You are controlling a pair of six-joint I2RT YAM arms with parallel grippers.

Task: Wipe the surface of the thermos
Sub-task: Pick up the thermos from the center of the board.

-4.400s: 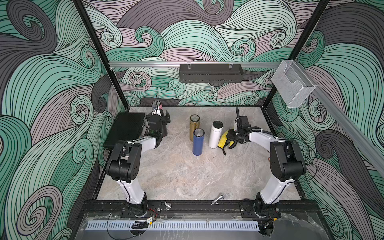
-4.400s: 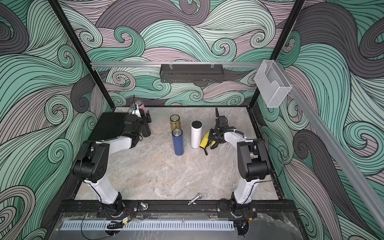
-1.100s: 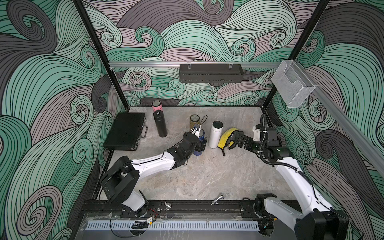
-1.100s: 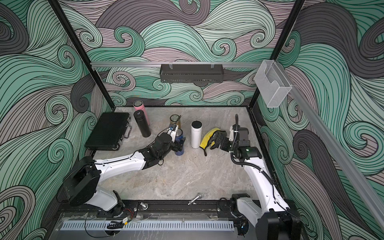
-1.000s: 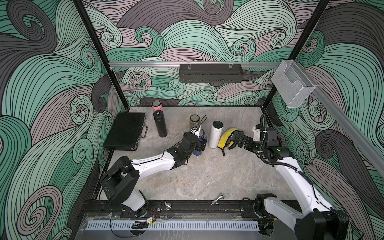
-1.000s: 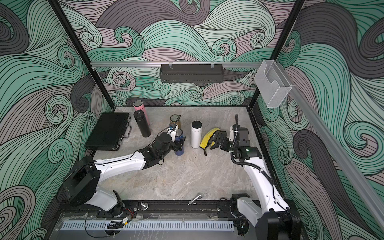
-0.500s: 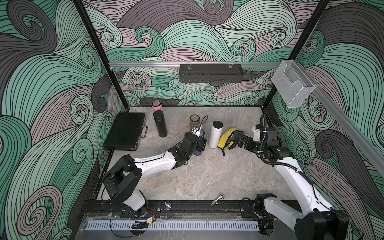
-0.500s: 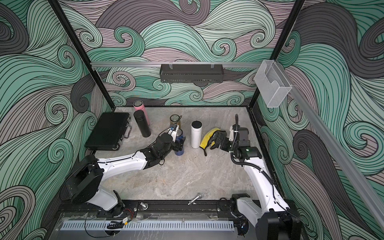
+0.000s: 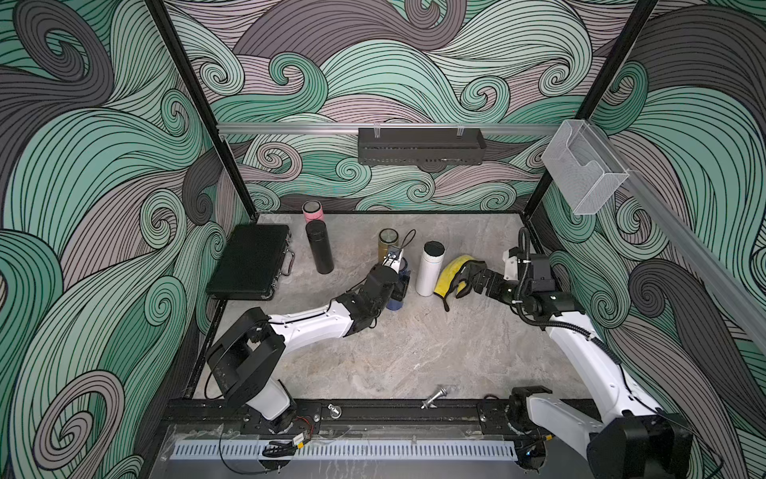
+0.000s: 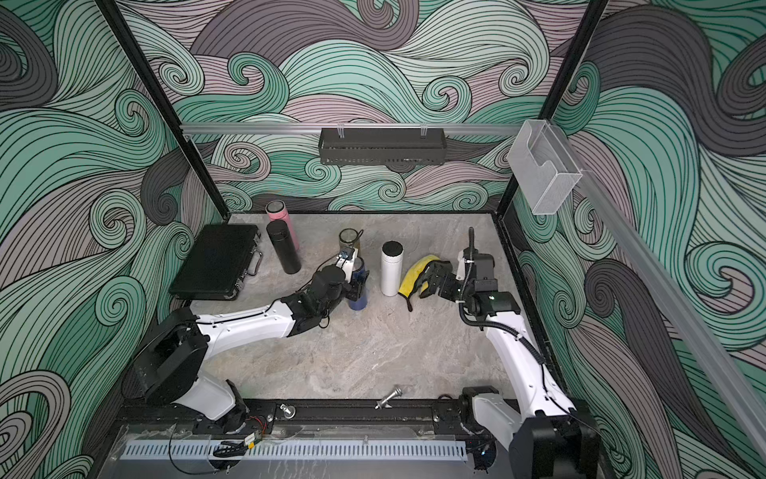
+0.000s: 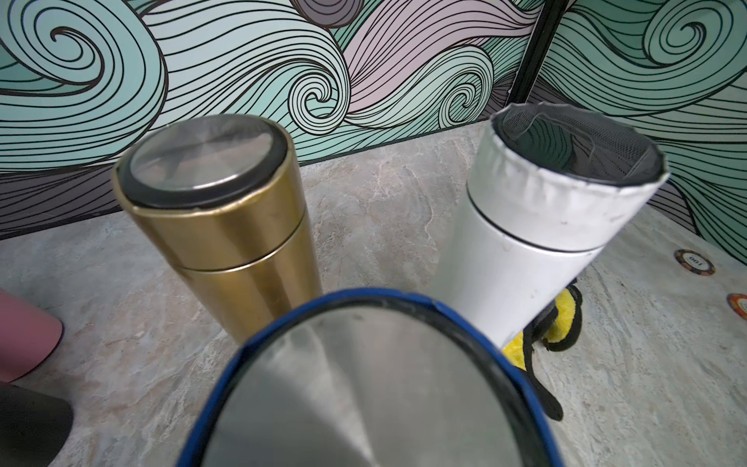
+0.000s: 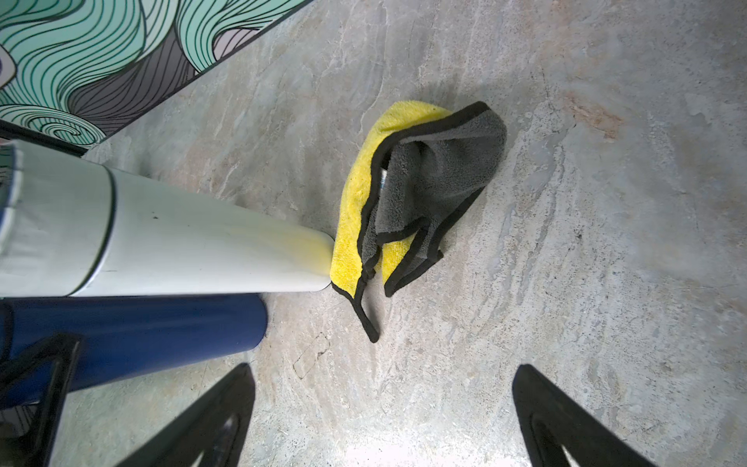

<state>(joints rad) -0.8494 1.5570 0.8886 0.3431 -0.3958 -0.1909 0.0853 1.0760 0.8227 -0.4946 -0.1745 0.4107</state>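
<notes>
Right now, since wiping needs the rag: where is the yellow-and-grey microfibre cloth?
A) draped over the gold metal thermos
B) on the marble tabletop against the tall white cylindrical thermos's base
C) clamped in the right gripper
B: the yellow-and-grey cloth lies on the tabletop touching the base of the white thermos, ahead of the open right gripper.

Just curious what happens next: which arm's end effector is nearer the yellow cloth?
Right. Its open end effector is right at the cloth. The left end effector is at the blue thermos, beyond the white thermos from the cloth.
</notes>
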